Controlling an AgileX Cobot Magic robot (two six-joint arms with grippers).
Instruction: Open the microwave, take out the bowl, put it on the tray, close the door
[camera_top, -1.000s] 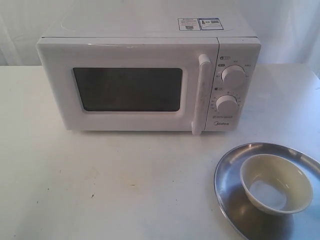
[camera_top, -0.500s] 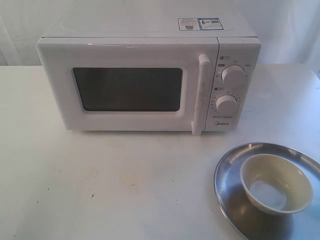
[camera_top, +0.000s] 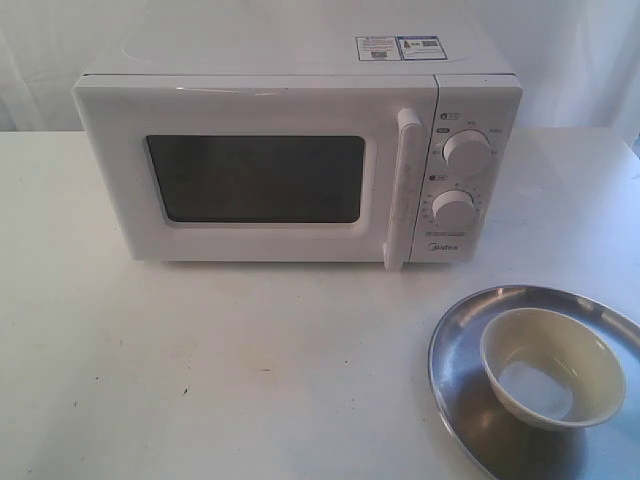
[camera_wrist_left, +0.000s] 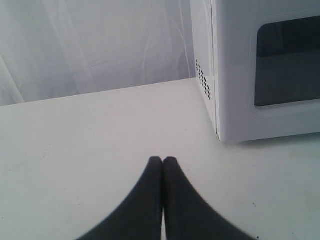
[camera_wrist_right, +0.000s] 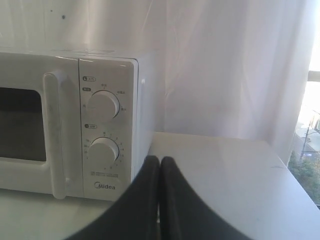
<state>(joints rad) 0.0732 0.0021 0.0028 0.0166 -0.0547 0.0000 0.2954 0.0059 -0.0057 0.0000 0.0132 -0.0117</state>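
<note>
The white microwave (camera_top: 300, 160) stands at the back of the table with its door (camera_top: 255, 175) shut and the tall bar handle (camera_top: 403, 185) upright. A cream bowl (camera_top: 552, 366) sits upright inside the silver tray (camera_top: 460, 400) at the front right. Neither gripper shows in the exterior view. My left gripper (camera_wrist_left: 163, 160) is shut and empty over bare table, apart from the microwave's (camera_wrist_left: 260, 70) left corner. My right gripper (camera_wrist_right: 160, 159) is shut and empty, in front of the microwave's (camera_wrist_right: 107, 125) dial panel; the door's handle (camera_wrist_right: 55, 135) shows beside the dials.
White curtains hang behind the table (camera_top: 200, 360). Two round dials (camera_top: 466, 153) sit on the microwave's right panel. In the right wrist view a window (camera_wrist_right: 310, 130) shows past the table's far edge.
</note>
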